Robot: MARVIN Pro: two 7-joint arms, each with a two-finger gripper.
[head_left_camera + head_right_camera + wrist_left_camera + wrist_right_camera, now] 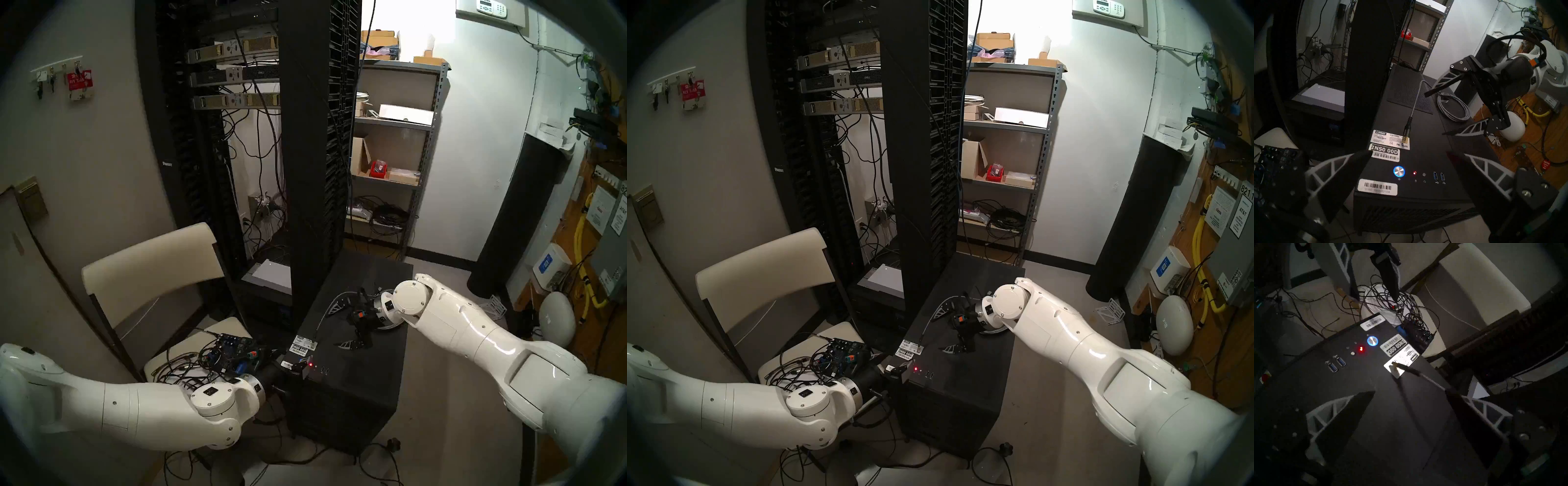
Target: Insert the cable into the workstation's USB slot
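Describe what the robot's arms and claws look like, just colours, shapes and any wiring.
Both arms are glossy white, rounded shells with round joint caps. The right claw has a black frame with visible screws and two tapered fingers: grey triangular lattice backs, black inner faces. The left claw has matching fingers. A black cable loops at the right wrist beside an orange-and-blue connector.

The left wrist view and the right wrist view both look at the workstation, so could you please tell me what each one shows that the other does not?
Only the left wrist view shows the coiled part of the cable on the workstation top, and the right tool hanging open above it.

Only the right wrist view shows the tangled black wires on the chair's seat.

Both show the cable's plug lying on a white sticker, the blue-ringed power button, the red light and the twin USB ports, still empty.
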